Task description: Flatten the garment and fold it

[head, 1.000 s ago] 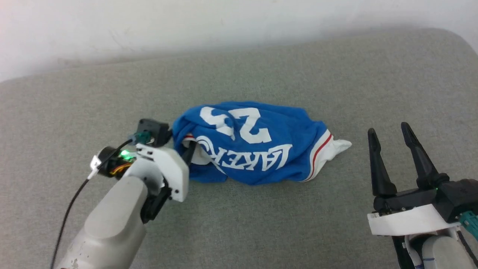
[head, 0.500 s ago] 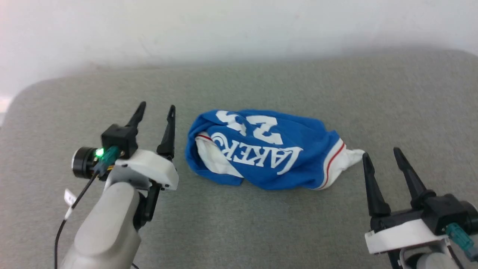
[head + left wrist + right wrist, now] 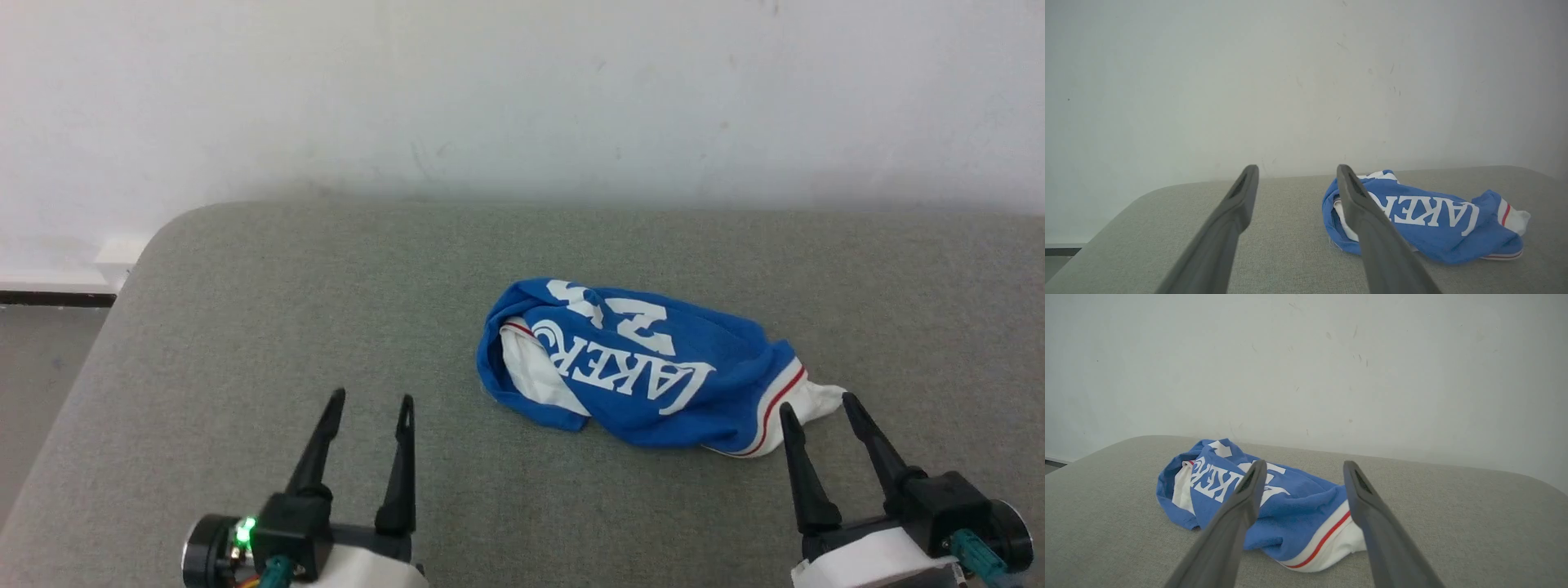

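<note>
The garment [image 3: 653, 367] is lying crumpled on the tabletop [image 3: 269, 278], not yet flattened. The left claw [image 3: 371, 398] and right claw [image 3: 817, 402] are hovering wide open and empty. The next move is probably calling for grasping the right end with the right claw.

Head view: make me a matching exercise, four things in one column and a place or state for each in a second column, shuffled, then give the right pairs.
Column one:
1. garment
2. left gripper
3. right gripper
4. wall

Column two:
a. open, at the lower right, close to the white sleeve
b. crumpled in a heap on the grey surface
c. white, rising behind the far edge
d. open, at the lower left, well apart from the blue cloth

Pairs: 1-b, 2-d, 3-a, 4-c
</note>
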